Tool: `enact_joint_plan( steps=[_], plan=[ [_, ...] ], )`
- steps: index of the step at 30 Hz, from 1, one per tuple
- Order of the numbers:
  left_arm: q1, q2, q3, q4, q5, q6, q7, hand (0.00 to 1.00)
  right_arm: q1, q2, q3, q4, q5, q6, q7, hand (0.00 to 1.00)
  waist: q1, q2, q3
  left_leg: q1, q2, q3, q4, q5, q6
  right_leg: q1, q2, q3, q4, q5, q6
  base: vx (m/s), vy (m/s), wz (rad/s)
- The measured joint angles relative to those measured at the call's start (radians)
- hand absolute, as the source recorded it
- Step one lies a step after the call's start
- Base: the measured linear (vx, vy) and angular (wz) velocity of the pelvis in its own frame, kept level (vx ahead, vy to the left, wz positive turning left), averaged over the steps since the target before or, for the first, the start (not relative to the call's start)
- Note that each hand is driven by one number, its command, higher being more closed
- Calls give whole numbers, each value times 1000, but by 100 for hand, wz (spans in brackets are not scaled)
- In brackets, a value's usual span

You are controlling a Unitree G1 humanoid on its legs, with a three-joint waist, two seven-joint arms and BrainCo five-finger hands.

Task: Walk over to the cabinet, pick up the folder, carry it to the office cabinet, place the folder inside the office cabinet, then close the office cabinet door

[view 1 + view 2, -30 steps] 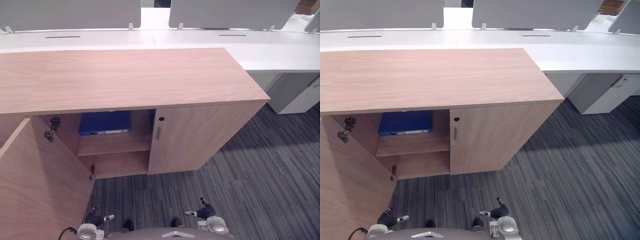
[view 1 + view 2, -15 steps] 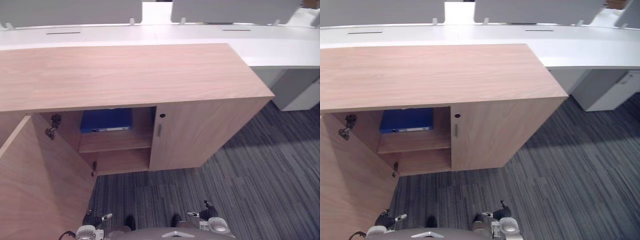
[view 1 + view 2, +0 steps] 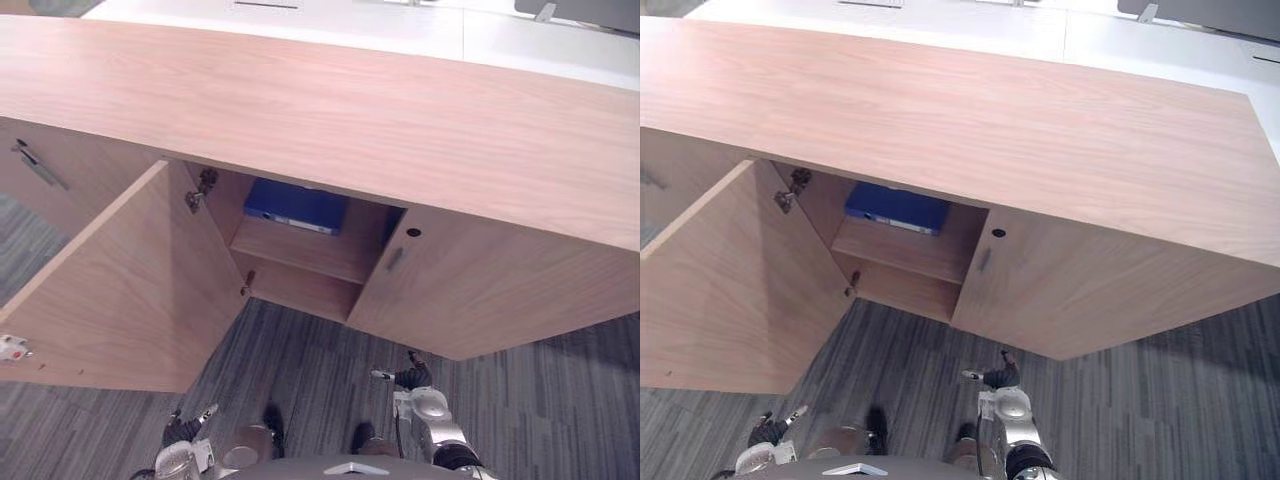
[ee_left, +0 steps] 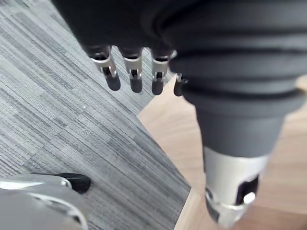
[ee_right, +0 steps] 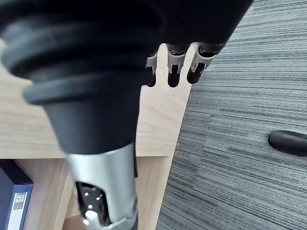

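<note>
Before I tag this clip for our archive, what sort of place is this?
Most likely an office: a wooden cabinet holding a blue folder, white desks behind it, and grey carpet underfoot.

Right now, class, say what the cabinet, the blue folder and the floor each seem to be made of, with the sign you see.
Cabinet: probably wood-look laminated board, matt; even grain runs across its top and open door.
Folder: smooth blue cover, perhaps plastic-coated card; too far to be sure.
Floor: grey carpet, shown by its fine striped weave.
</note>
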Motion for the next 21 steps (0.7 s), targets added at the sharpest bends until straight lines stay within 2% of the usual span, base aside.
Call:
enact_joint_plan(
  steps=[1,3,6,8,13,16,21],
  plan=[
    [0,21,5,-4,0,-5,3,0,18,8,0,0,0,4,1,0,7,-16,-6,31,-20,-7,-75,42,1,7,0,1,-17,8,-2,-82,48,29],
    [4,51,7,-16,0,-5,14,0,32,10,0,2,0,4,1,0,6,-30,-13,63,-40,-28,-149,87,12,22,-3,-5,-43,17,6,-62,39,18],
    [8,77,40,-38,1,-11,19,0,34,-4,-1,8,0,4,0,0,1,-28,-13,109,-57,-54,-215,128,22,57,-4,-24,-61,25,7,-68,37,22],
    [9,101,41,-40,1,-14,22,0,34,-9,0,11,0,4,0,0,4,-26,-15,116,-60,-68,-219,135,26,67,-4,-31,-67,25,7,-74,17,24],
    [10,136,125,-75,1,-14,40,0,25,-35,0,26,0,4,0,0,6,-22,-18,117,-63,-110,-225,151,27,97,6,-50,-86,27,4,-55,-5,24],
    [9,195,163,-79,0,-15,55,0,15,-41,1,42,0,4,-1,0,12,-19,-22,127,-58,-115,-226,153,24,113,18,-48,-98,29,1,-26,-22,5],
    [-10,280,164,-174,0,-33,58,0,17,-58,10,43,0,3,0,0,13,-5,-30,128,-52,-130,-227,154,21,127,32,-48,-114,30,-3,-13,-21,7]
  ],
)
